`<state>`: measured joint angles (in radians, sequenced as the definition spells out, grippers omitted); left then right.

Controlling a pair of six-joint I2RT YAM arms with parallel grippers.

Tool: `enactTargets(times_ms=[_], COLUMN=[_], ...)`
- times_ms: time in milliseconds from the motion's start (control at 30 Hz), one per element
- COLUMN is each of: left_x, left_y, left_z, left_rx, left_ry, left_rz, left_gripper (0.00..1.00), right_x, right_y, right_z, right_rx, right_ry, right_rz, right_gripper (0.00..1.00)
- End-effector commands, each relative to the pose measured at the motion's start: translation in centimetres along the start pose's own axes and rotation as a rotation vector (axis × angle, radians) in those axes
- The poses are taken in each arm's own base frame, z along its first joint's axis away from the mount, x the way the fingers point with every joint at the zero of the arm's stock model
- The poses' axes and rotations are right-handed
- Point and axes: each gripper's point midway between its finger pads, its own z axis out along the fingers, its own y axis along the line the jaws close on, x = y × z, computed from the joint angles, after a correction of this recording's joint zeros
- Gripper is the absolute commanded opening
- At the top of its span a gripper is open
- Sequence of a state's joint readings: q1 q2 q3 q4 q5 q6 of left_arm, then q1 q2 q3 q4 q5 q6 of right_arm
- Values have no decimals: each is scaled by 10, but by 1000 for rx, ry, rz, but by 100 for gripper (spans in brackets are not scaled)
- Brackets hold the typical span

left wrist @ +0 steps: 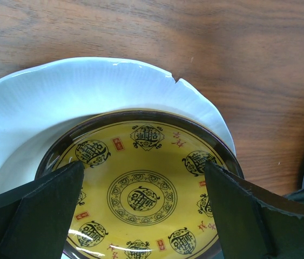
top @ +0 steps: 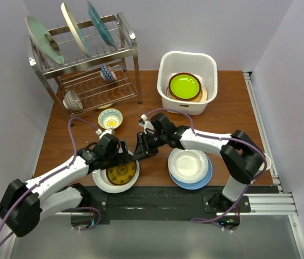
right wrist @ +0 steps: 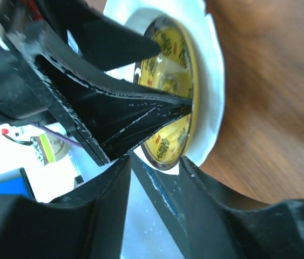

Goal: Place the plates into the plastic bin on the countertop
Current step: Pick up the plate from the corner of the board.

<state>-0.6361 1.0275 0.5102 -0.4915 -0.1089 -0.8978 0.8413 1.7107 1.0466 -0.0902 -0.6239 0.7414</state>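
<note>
Crowding is the risk: the bin (top: 165, 67) sits at one o'clock while left gripper (top: 123, 157) and right gripper (top: 142, 144) meet over the patterned plate (top: 122, 174), nested in a white plate (top: 101, 181) at seven. Left jaws straddle it wide; the right's spread is narrower. They may collide. Both wrist views show the rim's notch (left wrist: 176, 81).

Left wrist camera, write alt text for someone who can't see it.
A yellow plate with a brown rim and dark emblems sits inside a larger white plate on a wooden table. The left claw hangs over it, wide open.
</note>
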Motion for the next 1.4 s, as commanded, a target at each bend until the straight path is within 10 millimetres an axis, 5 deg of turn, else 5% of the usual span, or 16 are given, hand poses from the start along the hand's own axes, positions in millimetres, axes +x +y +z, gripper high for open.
enactTargets(times_ms=[0,633,1367], left_x=[13,12,12], left_y=[11,13,14], left_z=[8,6,6], left_rx=[-29,-29,-35], left_ry=[37,30,30], left_rz=[19,20,26], left_gripper=[99,99,100], right_x=[9,27,19], right_y=[10,-5,3], right_z=[8,31,6], right_rx=[-8,148,196], right_ry=[37,73,6], right_rz=[-16,-67,-107], right_gripper=[42,35,36])
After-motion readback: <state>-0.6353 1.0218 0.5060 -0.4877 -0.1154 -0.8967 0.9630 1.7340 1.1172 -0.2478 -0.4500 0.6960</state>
